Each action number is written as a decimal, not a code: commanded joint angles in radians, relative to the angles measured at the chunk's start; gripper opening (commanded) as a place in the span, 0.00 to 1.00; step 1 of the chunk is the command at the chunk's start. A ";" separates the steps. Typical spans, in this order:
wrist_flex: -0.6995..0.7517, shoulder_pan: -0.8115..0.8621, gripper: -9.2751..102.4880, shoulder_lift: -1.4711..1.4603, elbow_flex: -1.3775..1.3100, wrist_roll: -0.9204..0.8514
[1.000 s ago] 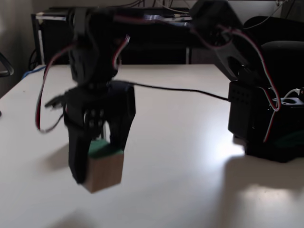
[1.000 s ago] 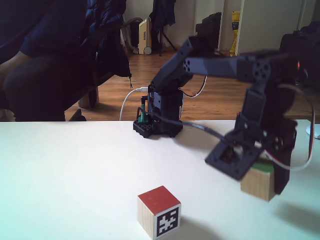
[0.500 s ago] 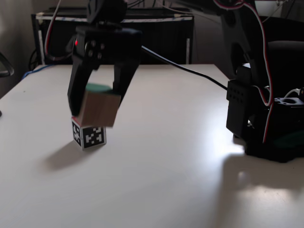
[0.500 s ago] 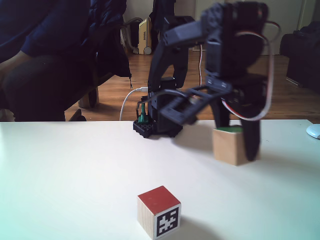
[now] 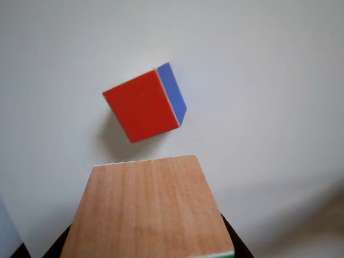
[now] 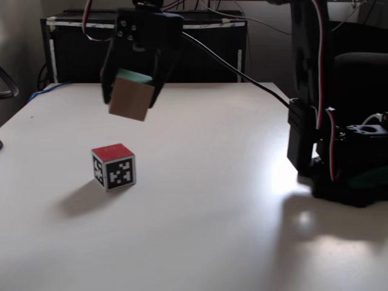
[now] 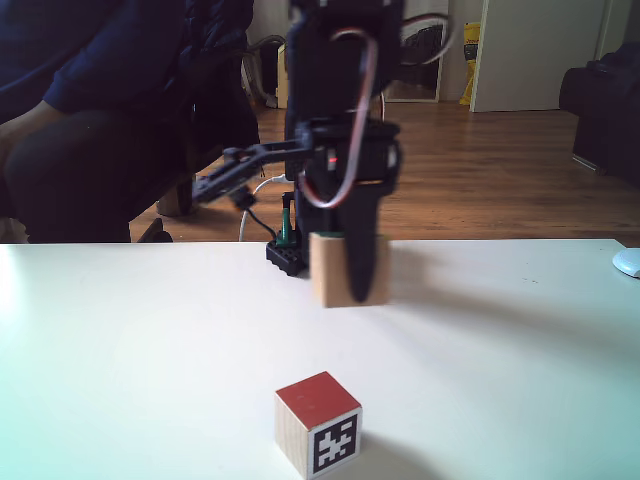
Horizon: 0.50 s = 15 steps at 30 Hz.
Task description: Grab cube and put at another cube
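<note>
Below the gripper (image 6: 132, 91), which clenches the green-topped cube (image 6: 130, 97) in the air, sits another cube (image 6: 113, 167) with black-and-white code marks; the other view adds its blue side.

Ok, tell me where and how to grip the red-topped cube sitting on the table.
Come straight down from above on the red-topped cube and pinch two opposite side faces. It sits flat on the white table with its red face up and nothing beside it. It is turned slightly, so rotate the wrist to square the jaws. The gripper holds the green-faced cube.
</note>
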 commanded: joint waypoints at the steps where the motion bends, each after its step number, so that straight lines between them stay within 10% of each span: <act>1: -0.005 0.035 0.22 0.052 0.003 -0.008; 15: -0.005 0.057 0.22 -0.132 -0.144 0.032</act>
